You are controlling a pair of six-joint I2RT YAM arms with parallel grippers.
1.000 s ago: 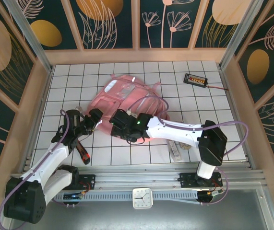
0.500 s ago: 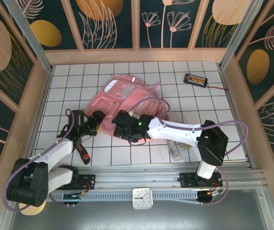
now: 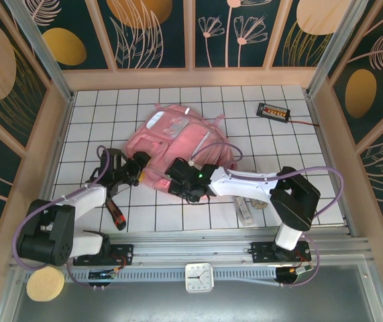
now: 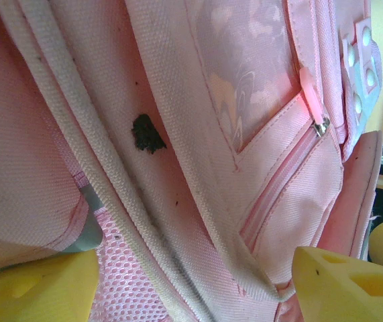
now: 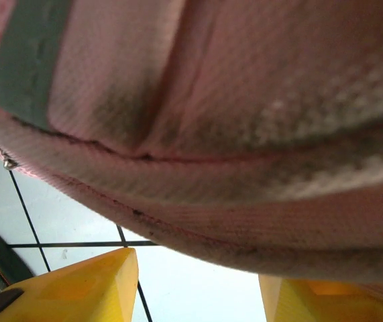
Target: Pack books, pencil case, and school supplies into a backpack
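A: Room to move?
B: Bare table [image 3: 97, 114] lay left, beyond and right of the backpack [image 3: 178, 137], which sat mid-table, walls well off.
A: The bag?
B: Pale pink, flat, grubby webbing, zipped pocket.
A: Pincers?
B: Left gripper [image 3: 137, 168] spread astride piped seams; right gripper [image 3: 173, 174] spread under the near hem. Left had edged closer to the bag than before

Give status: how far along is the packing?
Done: nothing confirmable; the backpack lies on the table, contents hidden. In hand: left gripper and right gripper, both open, sit at its near edge. To do: orange-and-black tool and cord lie outside it.
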